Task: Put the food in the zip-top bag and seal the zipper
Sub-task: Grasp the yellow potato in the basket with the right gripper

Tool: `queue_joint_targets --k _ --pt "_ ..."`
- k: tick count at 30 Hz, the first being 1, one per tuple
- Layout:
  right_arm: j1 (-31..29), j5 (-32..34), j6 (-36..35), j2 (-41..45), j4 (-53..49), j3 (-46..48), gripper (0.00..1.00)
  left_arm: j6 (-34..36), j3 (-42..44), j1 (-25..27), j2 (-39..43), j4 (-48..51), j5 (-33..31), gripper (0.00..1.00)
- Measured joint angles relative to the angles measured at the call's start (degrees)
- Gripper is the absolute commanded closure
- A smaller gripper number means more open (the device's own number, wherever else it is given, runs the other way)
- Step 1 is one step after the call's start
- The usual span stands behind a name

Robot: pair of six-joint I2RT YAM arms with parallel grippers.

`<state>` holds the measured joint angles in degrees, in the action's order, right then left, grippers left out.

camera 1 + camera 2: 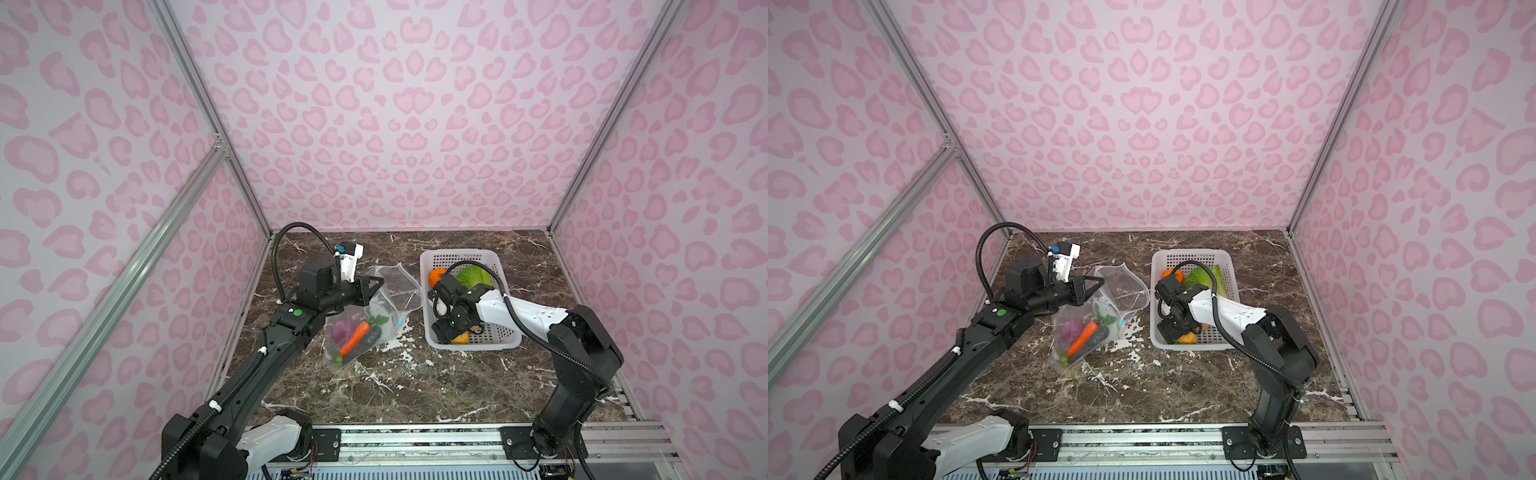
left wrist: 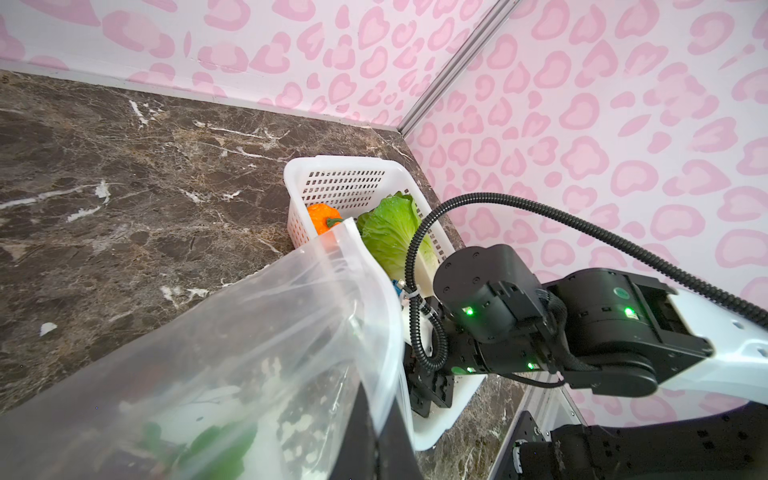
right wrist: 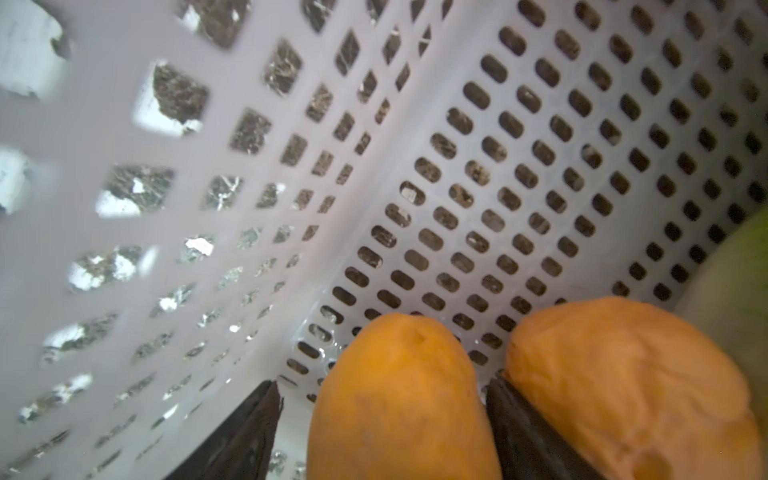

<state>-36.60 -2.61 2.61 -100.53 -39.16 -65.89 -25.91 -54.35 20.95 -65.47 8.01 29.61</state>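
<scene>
My left gripper (image 1: pixel 377 284) (image 1: pixel 1098 283) (image 2: pixel 376 424) is shut on the rim of the clear zip-top bag (image 1: pixel 388 305) (image 1: pixel 1113 299) (image 2: pixel 249 332) and holds its mouth up off the marble. Inside the bag lie a carrot (image 1: pixel 355 336) (image 1: pixel 1083 338), a purple piece (image 1: pixel 341 331) and green leaves. The zipper's blue slider (image 1: pixel 400 321) (image 1: pixel 1121 322) hangs at the bag's right edge. My right gripper (image 1: pixel 446 332) (image 1: pixel 1169 330) (image 3: pixel 382 386) is down in the white basket (image 1: pixel 469 253) (image 1: pixel 1187 251), open, its fingers either side of a yellow-orange piece (image 3: pixel 399 395) (image 1: pixel 460 339); one finger stands clear of it.
A pumpkin (image 1: pixel 437 275) (image 2: pixel 322 218) and a cabbage (image 1: pixel 473 276) (image 2: pixel 390 232) lie at the basket's far end. Another yellow-orange lump (image 3: pixel 623 374) sits just outside one right finger. Pink patterned walls enclose the table on three sides.
</scene>
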Motion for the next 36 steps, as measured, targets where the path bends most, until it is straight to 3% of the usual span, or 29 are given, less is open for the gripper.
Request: queue_joint_targets --k 8,14,27,36 --pt "0.0 0.0 0.6 -1.1 -1.2 -0.3 0.42 0.0 0.1 0.0 0.5 0.0 -0.1 0.98" --pt "1.0 -1.2 1.6 0.4 -1.0 -1.0 0.49 0.0 0.1 0.0 0.9 0.0 -0.5 0.98" --pt "8.2 -8.3 7.7 12.8 6.6 0.7 0.53 0.0 0.2 0.0 1.2 0.0 -0.7 0.98" --pt "7.6 -17.5 15.2 20.7 22.2 3.0 0.55 -0.6 0.2 0.0 0.8 0.0 -0.7 0.98"
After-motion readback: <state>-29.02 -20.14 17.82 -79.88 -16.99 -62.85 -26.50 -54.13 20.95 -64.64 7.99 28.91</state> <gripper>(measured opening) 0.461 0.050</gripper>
